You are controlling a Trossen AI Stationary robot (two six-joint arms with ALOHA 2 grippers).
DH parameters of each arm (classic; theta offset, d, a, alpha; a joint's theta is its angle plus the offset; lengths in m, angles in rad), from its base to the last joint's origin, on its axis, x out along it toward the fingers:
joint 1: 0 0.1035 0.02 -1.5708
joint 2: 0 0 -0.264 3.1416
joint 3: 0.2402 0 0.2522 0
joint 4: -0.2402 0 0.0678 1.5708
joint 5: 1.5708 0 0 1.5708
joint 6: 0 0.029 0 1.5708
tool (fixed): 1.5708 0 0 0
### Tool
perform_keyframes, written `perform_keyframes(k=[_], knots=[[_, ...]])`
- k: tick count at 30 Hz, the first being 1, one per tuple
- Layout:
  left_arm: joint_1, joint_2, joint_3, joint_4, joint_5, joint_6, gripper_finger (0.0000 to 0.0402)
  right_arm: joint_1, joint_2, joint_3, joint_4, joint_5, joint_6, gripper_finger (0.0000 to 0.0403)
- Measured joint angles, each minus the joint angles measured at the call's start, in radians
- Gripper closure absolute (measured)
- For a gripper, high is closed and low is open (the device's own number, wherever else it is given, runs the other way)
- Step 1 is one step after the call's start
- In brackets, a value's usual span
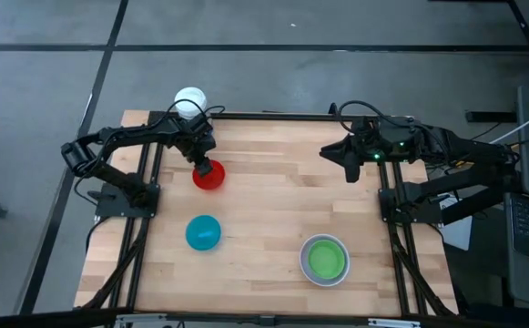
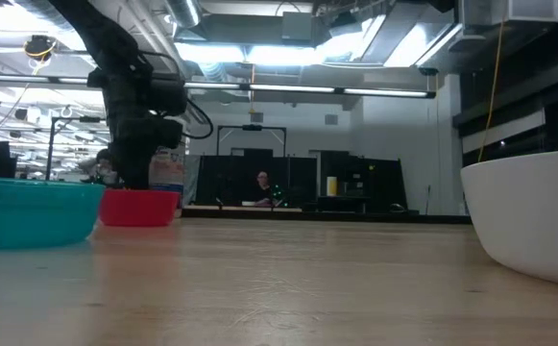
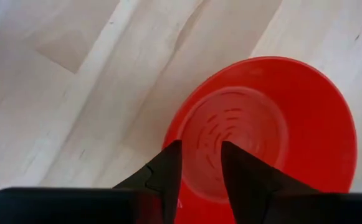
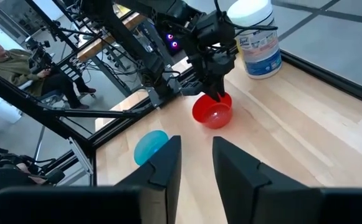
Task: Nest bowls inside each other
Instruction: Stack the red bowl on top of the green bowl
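Note:
A red bowl (image 1: 208, 175) stands upright on its base at the table's far left. My left gripper (image 3: 199, 165) points steeply down at its far rim (image 3: 168, 134). It is open, one finger inside the bowl and one at the rim's outer side. A teal bowl (image 1: 203, 232) rests on the table nearer the front. A green bowl (image 1: 324, 260) sits inside a white bowl (image 1: 303, 266) at the front right. My right gripper (image 4: 196, 155) hangs open and empty above the table's far right.
A white cylindrical container (image 1: 190, 100) with a blue and yellow label stands at the far left edge, just behind the red bowl. Bare wood lies in the table's middle (image 1: 282, 200). A person (image 4: 9, 62) sits in the room beyond the table.

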Motion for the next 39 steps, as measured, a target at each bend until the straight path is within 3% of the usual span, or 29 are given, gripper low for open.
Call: perform_keyframes(k=[3,8,15,19,21,24,29,31,39], knots=[[0.0,0.0,0.0,-0.002,-0.001,0.004,0.0314,0.0,0.0,0.0,0.0,0.01,0.0,0.0305],[-0.001,0.0,0.0,-0.014,0.038,0.009,0.0393,0.0,0.0,0.0,0.0,0.015,-0.003,0.0309],[-0.036,0.0,0.0,0.029,0.081,0.006,0.0399,0.0,0.0,0.0,0.0,0.015,-0.005,0.0323],[-0.078,-0.014,0.012,0.116,0.197,0.061,0.0399,0.0,0.0,0.0,0.0,0.015,-0.008,0.0327],[-0.111,-0.014,0.051,0.125,0.196,0.107,0.0396,0.0,0.0,0.0,0.0,0.015,-0.008,0.0327],[-0.163,-0.017,0.116,0.082,0.102,0.241,0.0379,0.0,0.0,0.0,0.0,0.014,-0.008,0.0323],[-0.222,-0.017,0.154,0.008,-0.224,0.514,0.0341,0.0,0.0,0.0,0.0,0.015,-0.008,0.0314],[-0.211,-0.01,0.154,-0.015,-0.31,0.573,0.0326,0.0,0.0,0.0,0.0,0.015,-0.011,0.0312],[-0.165,-0.005,0.16,-0.171,-0.316,0.654,0.0281,0.0,-0.002,0.0,0.001,0.016,-0.023,0.0323]])
